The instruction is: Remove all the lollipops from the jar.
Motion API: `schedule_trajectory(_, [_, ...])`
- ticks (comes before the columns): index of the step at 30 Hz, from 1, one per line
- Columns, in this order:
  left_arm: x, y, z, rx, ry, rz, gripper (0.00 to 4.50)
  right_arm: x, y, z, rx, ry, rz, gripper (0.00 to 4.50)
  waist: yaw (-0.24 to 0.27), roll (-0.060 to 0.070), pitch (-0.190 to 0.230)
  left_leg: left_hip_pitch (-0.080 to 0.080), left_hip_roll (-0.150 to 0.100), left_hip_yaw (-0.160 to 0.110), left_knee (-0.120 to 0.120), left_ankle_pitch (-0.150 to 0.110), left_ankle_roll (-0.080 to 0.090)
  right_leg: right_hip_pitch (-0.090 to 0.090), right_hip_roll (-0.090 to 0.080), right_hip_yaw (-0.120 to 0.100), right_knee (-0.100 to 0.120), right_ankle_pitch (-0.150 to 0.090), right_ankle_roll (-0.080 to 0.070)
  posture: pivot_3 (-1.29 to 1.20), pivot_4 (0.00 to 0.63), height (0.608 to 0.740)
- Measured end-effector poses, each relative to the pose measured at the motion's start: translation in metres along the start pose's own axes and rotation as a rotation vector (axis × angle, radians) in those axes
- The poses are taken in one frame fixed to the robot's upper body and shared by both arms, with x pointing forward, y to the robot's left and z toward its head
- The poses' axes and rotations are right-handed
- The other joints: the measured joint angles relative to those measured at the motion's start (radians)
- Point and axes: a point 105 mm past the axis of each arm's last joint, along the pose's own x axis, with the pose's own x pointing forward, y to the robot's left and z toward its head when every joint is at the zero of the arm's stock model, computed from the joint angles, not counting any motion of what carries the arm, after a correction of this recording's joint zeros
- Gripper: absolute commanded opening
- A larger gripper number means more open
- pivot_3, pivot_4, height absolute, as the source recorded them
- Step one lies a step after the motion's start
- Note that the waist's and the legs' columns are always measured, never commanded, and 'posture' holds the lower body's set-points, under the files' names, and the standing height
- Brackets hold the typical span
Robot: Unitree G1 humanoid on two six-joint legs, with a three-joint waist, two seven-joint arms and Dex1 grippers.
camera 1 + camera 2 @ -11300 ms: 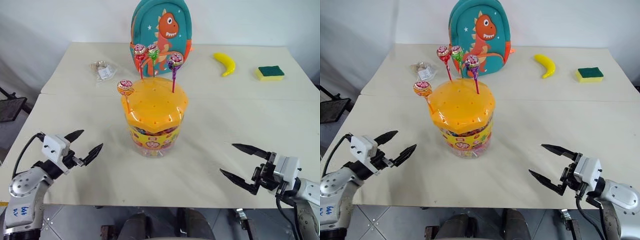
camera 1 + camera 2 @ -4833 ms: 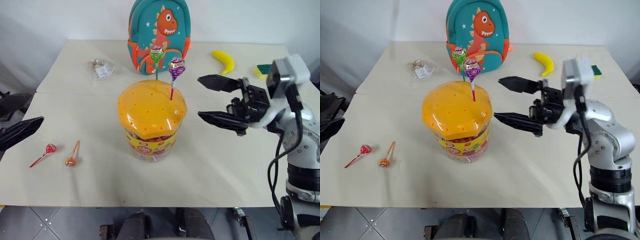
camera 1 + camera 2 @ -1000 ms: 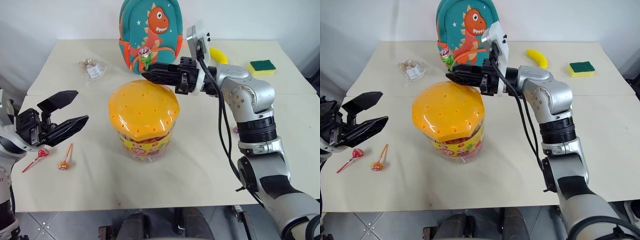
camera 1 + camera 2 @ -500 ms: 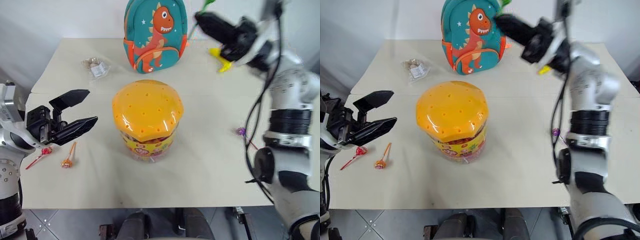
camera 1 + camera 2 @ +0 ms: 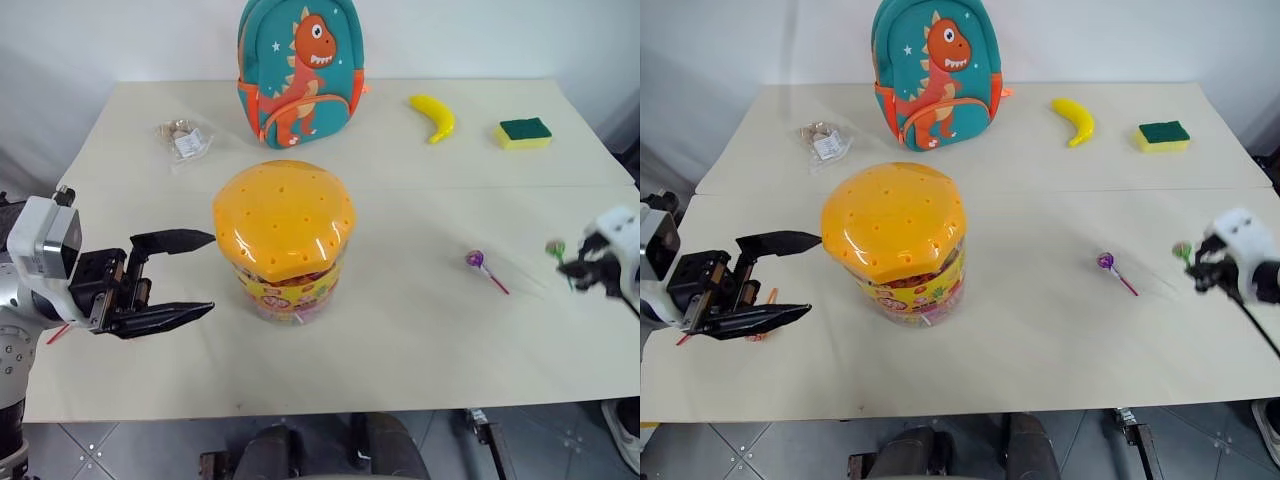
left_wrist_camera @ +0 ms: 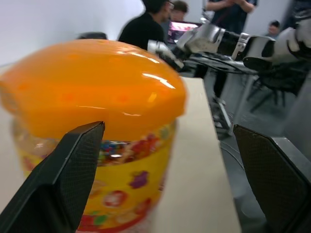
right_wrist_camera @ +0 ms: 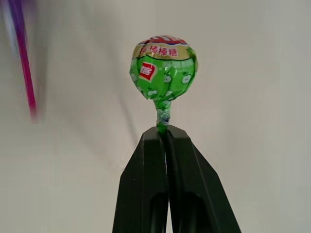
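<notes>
Glossily wrapped, the round green lollipop [image 7: 163,73] sits pinched in the right tool [image 7: 165,133].

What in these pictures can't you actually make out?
- Red and orange lollipops: mostly hidden behind the left gripper in the eye views.
- Green lollipop: its stick is hidden between the shut fingers of the right gripper.
- Jar: its contents are blurred in the left wrist view.
- Small packet: too small to identify.

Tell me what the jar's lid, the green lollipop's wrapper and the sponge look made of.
Jar lid: glossy orange plastic, judging by bright highlights. Green lollipop wrapper: shiny printed film, twisted at the stick. Sponge: likely foam, yellow with a matte green scouring top.
</notes>
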Motion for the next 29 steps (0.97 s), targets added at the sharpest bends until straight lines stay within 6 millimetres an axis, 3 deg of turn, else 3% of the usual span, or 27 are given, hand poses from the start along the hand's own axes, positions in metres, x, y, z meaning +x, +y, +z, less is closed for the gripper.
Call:
schedule_trajectory(6, [-0.003, -0.008, -0.008, 0.011, 0.056, -0.007, 4.50, 0.004, -0.002, -0.007, 0.047, -0.006, -0.057, 0.03, 0.002, 0.000, 0.000, 0.002, 0.001, 0.001, -0.001, 0.000, -0.001, 0.000, 0.000, 0.003, 0.000, 0.000, 0.000, 0.00, 0.150, 0.740])
schedule_trajectory(9, [-0.007, -0.009, -0.008, 0.015, 0.078, 0.015, 4.50, 0.008, 0.001, -0.007, 0.059, -0.024, -0.048, 0.68, 0.004, 0.000, 0.000, 0.001, 0.000, 0.000, -0.001, 0.000, 0.000, 0.000, 0.000, 0.003, -0.001, 0.000, 0.000, 0.00, 0.150, 0.740])
schedule_trajectory(17, [-0.027, 0.001, -0.020, -0.006, 0.157, 0.133, 4.50, 0.008, 0.007, 0.002, -0.006, -0.207, -0.057, 3.21, 0.007, 0.000, 0.000, 0.001, 0.000, 0.000, -0.002, 0.000, 0.000, 0.000, 0.001, 0.002, -0.001, 0.000, 0.000, 0.00, 0.150, 0.740])
schedule_trajectory(21, [-0.054, 0.017, -0.036, -0.034, 0.198, 0.292, 4.50, -0.021, 0.031, 0.038, -0.080, -0.609, 0.086, 4.49, 0.017, 0.000, 0.000, 0.002, 0.000, 0.002, -0.002, 0.000, 0.000, 0.000, 0.004, 0.001, -0.001, 0.000, 0.000, 0.00, 0.150, 0.740])
schedule_trajectory(23, [-0.065, 0.024, -0.042, -0.016, 0.218, 0.355, 4.50, -0.045, 0.042, 0.059, -0.134, -0.803, 0.144, 4.49, 0.022, 0.000, 0.000, 0.005, 0.000, 0.002, -0.002, -0.001, 0.001, 0.002, 0.003, 0.002, 0.000, 0.000, 0.000, 0.00, 0.150, 0.740])
schedule_trajectory(25, [-0.076, 0.029, -0.049, -0.003, 0.237, 0.418, 4.50, -0.058, 0.062, 0.070, -0.192, -0.872, 0.250, 4.49, 0.024, 0.000, 0.000, 0.007, 0.001, 0.002, -0.002, -0.002, 0.001, 0.004, 0.000, 0.003, -0.001, 0.000, 0.000, 0.00, 0.150, 0.740])
schedule_trajectory(29, [-0.083, 0.033, -0.059, 0.043, 0.234, 0.482, 4.50, -0.059, 0.117, 0.075, -0.352, -0.921, 0.473, 4.49, 0.027, -0.001, -0.001, 0.010, 0.001, -0.003, -0.002, -0.004, 0.001, 0.011, -0.002, 0.004, -0.005, 0.000, 0.000, 0.00, 0.150, 0.740])
